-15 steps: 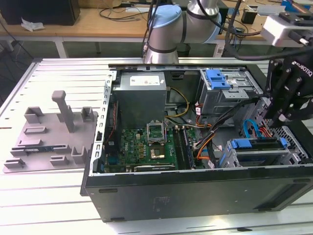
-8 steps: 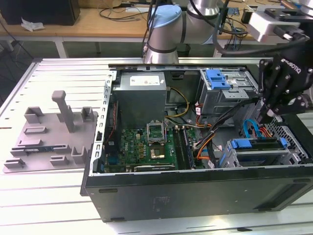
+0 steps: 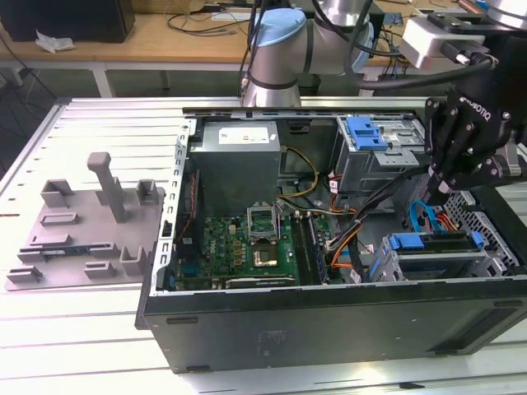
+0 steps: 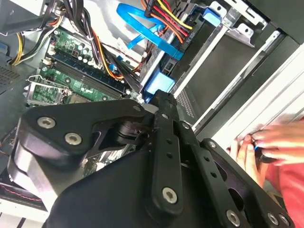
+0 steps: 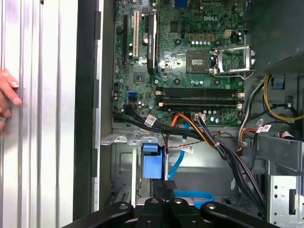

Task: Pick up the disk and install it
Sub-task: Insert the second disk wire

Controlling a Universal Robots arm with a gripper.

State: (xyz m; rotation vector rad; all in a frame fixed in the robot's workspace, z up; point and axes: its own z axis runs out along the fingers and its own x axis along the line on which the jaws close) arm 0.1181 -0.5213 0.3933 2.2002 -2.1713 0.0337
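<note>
Disk (image 3: 435,255) with its blue carrier frame sits in the lower drive bay of the open computer case (image 3: 329,329), at the exterior view's right, with blue and orange cables beside it. Above that bay hovers the robot's black hand (image 3: 440,191); it is closed. A person's fingers (image 5: 7,95) rest on the counter (image 3: 99,329) beside the case.

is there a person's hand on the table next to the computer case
Yes, in the first wrist view a hand rests on the ribbed metal table just outside the computer case wall.
</note>
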